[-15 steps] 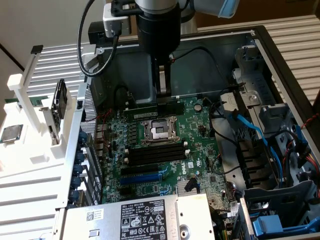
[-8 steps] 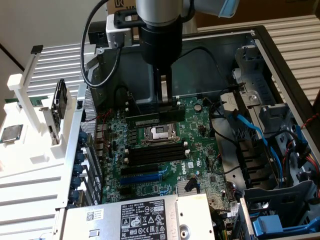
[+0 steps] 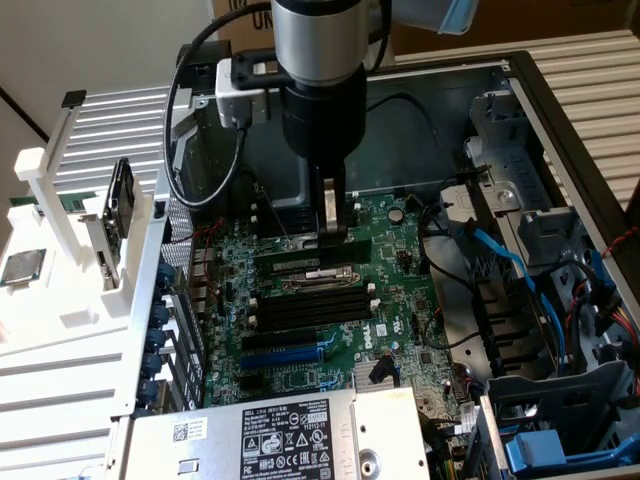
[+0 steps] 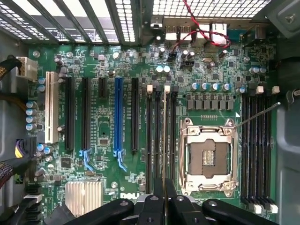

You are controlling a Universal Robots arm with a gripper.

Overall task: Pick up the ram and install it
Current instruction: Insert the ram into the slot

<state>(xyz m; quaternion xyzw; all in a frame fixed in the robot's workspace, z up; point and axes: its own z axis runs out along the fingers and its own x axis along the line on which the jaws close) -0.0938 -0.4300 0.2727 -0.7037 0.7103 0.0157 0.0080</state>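
Your gripper (image 4: 164, 200) is clamped on the ram (image 4: 164, 140), seen edge-on as one thin pale line above the black memory slots (image 4: 150, 140) beside the empty processor socket (image 4: 208, 157); whether it touches a slot, you cannot tell. One stick, one socket; four slots on each side of it; one blue expansion slot (image 4: 118, 117).

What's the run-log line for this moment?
gripper: shut on ram | ram: edge-on, lined along memory slots beside CPU socket | seated: cannot tell

Thin ram (image 4: 164, 136) edge-on in hand (image 4: 164, 187), along mobo (image 4: 108, 187) mem slots (image 4: 149, 136).
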